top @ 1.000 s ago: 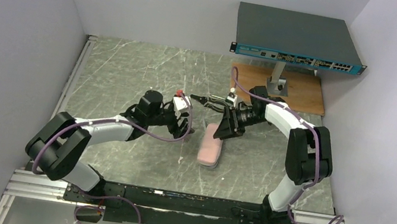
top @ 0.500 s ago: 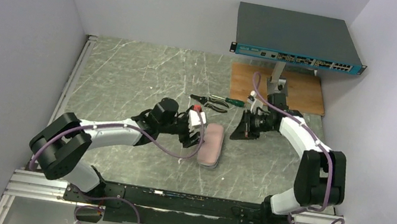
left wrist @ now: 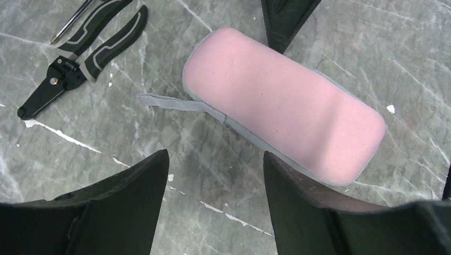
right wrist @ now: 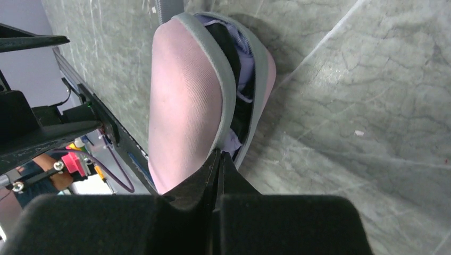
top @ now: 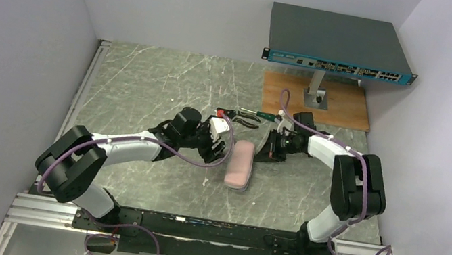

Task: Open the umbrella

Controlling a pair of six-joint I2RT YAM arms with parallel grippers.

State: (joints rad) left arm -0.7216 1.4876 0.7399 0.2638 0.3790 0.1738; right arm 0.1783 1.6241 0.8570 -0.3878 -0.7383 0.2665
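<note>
Our right hand (right wrist: pixel 218 156), fingers together, probes the pouch (left wrist: pixel 282 106) mouth for the umbrella (right wrist: pixel 243 74) | left hand (left wrist: pixel 213 162) agape beside it, we judge poised to steady.

Pliers (top: pixel 238 116) lie beyond the umbrella case (top: pixel 241 163); its near end stands free.

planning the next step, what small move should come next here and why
Probably bring the left claw onto the pink case and close, to pin it. Its jaws stand open beside the case, while the right claw is shut at the case's gaping edge, where the umbrella shows inside, lilac and black.
</note>
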